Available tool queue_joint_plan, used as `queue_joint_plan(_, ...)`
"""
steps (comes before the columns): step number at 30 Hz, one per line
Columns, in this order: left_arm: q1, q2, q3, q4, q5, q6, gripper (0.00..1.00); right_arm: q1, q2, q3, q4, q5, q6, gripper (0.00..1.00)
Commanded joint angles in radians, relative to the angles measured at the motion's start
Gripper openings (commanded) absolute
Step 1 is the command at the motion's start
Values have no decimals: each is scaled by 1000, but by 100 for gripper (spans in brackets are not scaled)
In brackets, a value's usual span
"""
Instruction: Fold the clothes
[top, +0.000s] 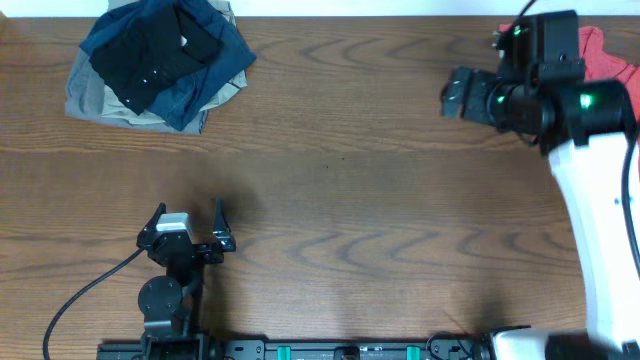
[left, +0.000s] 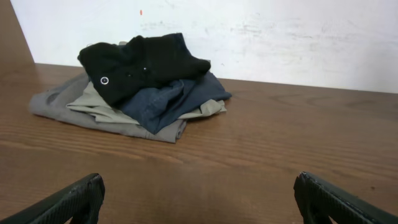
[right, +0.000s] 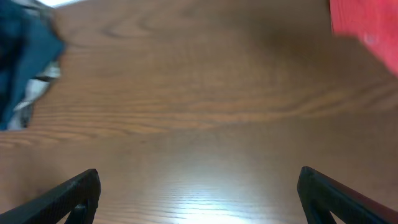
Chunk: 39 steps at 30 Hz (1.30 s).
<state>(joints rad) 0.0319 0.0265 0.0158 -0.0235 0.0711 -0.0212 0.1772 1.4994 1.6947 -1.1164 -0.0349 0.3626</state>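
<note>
Zero folds so far, by my reckoning: the black garment (top: 150, 55) sits bunched on top of a heap at the far left of the surface (top: 350, 180), with its small white round logo (left: 104, 80) facing my left wrist camera. Under it lie a navy garment (top: 215, 75) and a khaki garment (top: 90, 100), all touching in one pile. My left pincer (top: 189, 210) hangs near the front edge on the left, well apart from the heap, with its fingers spread wide and nothing between them. Over at the far right, my right pincer (top: 452, 95) is spread wide too, with only bare wood below it and a red shirt (top: 605, 55) just behind. So everything is left to do: lift the black piece off the pile, lay it flat and fold it.
</note>
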Motion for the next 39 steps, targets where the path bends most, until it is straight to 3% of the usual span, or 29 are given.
queue_joint_plan(1, -3, 4, -12, -42, 6, 13, 98, 63, -94, 12, 5, 154, 3, 99)
queue_joint_plan(7, -3, 4, -12, -42, 6, 13, 98, 98, -218, -18, 5, 169, 50, 99)
queue_joint_plan(11, -3, 4, -12, -42, 6, 13, 98, 98, -325, -133, 30, 184, 51, 99)
queue_joint_plan(18, -3, 4, -12, -42, 6, 13, 98, 78, -634, -595, 336, 188, 47, 99)
queue_joint_plan(28, -3, 4, -12, -42, 6, 13, 98, 17, -1260, -1365, 840, 59, -117, 99)
queue_joint_plan(33, -3, 4, -12, -42, 6, 13, 98, -33, -1444, -1543, 898, -16, -117, 99)
queue_joint_plan(39, -2, 4, -12, -42, 6, 13, 98, -100, -1482, -1587, 940, -23, -122, 99)
